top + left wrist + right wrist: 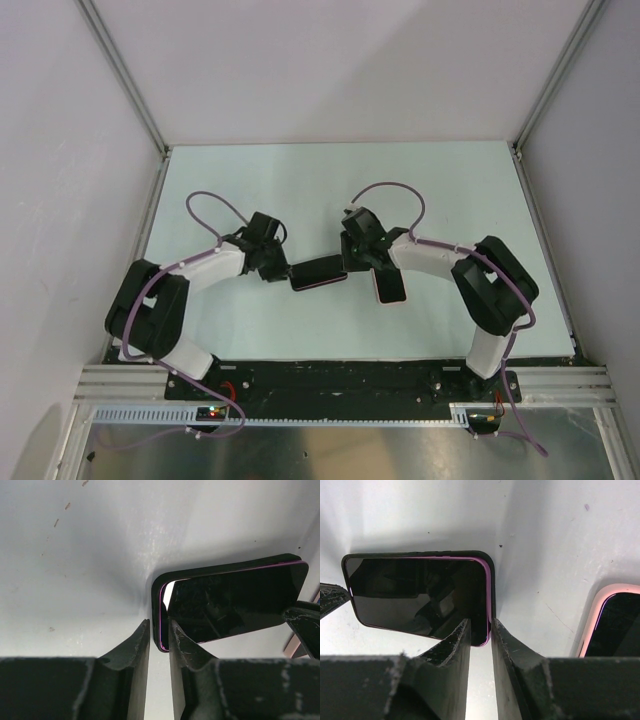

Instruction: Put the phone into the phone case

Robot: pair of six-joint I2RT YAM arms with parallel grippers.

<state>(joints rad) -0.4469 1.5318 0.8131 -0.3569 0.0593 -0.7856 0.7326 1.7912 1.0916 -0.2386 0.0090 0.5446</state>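
A dark-screened phone with a purple edge [318, 272] sits in a black case and lies on the table between my two grippers. My left gripper [288, 272] is shut on the case's left end [156, 587]. There a pale reflection shows on the screen near the phone's corner [235, 600]. My left gripper [159, 630] has one finger outside the rim and one over the screen. My right gripper [350, 268] is shut on the other end, pinching phone [415, 595] and case rim [492, 580] together. It also shows in the right wrist view [481, 627].
A second phone in a pink case [390, 285] lies flat on the white table just under and right of my right gripper; it also shows in the right wrist view [615, 625]. White walls enclose the table [330, 180] at the back and sides.
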